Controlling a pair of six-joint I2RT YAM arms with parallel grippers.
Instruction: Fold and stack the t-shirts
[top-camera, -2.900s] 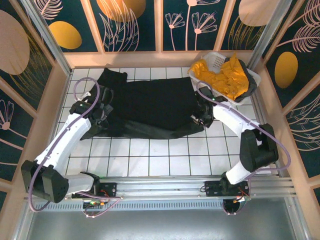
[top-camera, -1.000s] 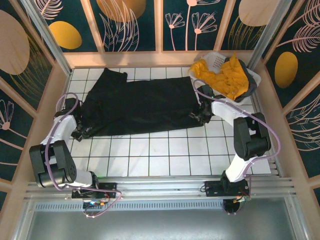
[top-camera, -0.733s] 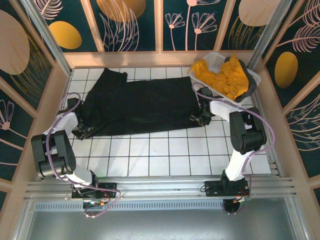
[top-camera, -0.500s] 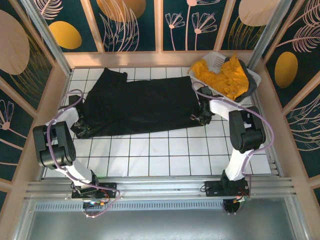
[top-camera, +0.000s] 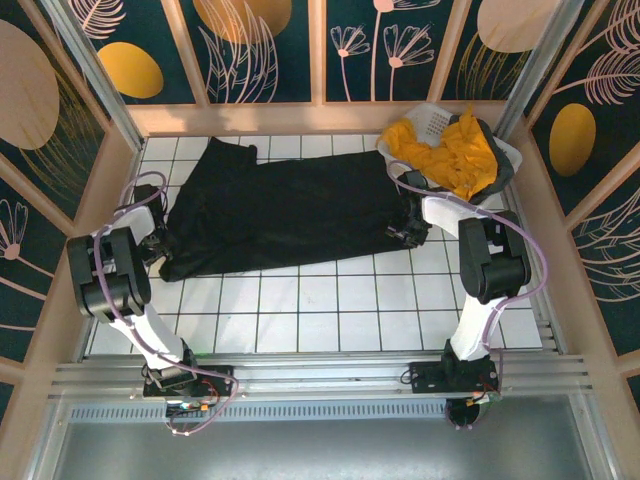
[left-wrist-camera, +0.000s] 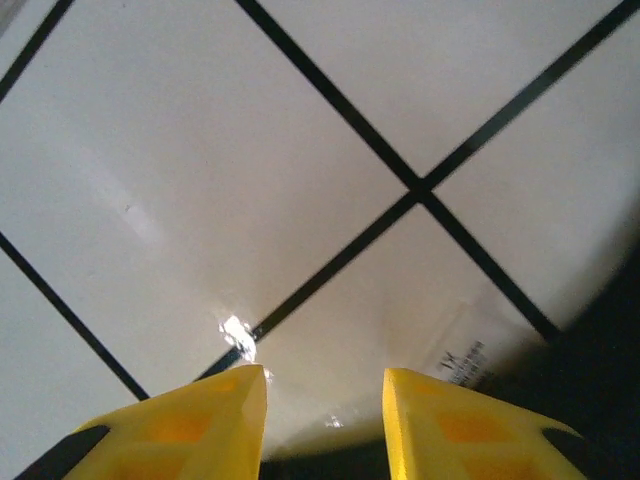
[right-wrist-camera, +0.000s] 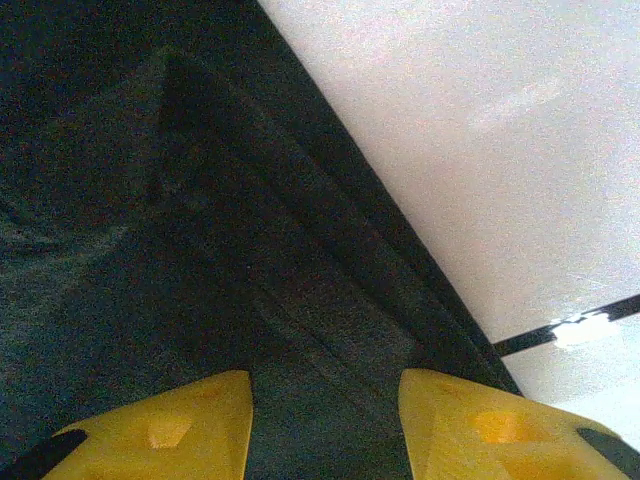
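Your left gripper (left-wrist-camera: 322, 375) has let go of the black shirt (top-camera: 285, 215) and backed off to 9 o'clock, jaws apart over tile (left-wrist-camera: 200, 150). Right gripper (right-wrist-camera: 322, 380) sits open at its 3 o'clock edge. Shirt's spread flat at 12, looks ready for folding.

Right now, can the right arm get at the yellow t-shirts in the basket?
Probably yes: the right gripper is at the black t-shirt, beside the basket, with nothing between it and the yellow t-shirts.
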